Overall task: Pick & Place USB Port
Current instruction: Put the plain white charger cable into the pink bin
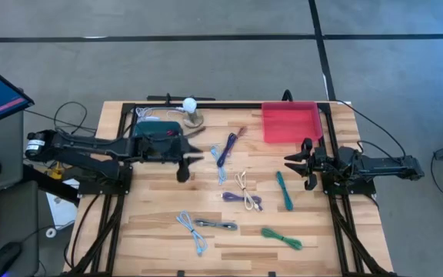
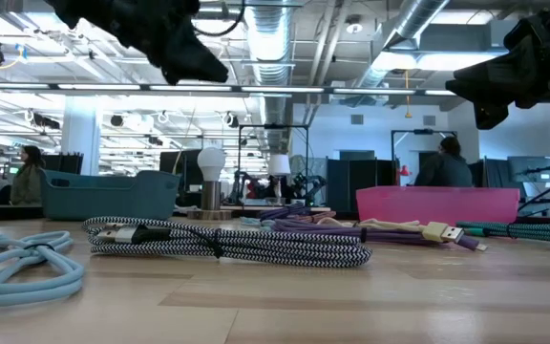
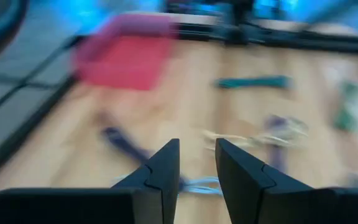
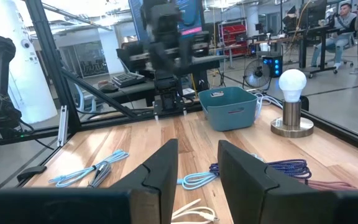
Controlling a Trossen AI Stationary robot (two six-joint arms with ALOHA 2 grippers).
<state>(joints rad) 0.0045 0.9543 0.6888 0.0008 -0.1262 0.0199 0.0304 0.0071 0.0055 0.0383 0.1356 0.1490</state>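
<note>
Several coiled USB cables lie flat on the wooden table (image 1: 152,231): a blue-purple one (image 1: 221,154), a cream one (image 1: 242,181), a purple one (image 1: 244,200), a teal one (image 1: 284,190), a green one (image 1: 281,238), a light blue one (image 1: 191,227) and a black-and-white braided one (image 2: 227,244). My left gripper (image 1: 187,165) hovers above the table left of the blue-purple cable, fingers narrowly open and empty, as the left wrist view (image 3: 197,155) shows. My right gripper (image 1: 297,168) hovers right of the teal cable, narrowly open and empty (image 4: 197,155).
A red tray (image 1: 291,121) stands at the far right of the table. A teal bin (image 1: 158,131) and a light bulb on a stand (image 1: 191,108) stand at the far left. A black frame (image 1: 229,104) borders the table. Bare wood lies at the near left.
</note>
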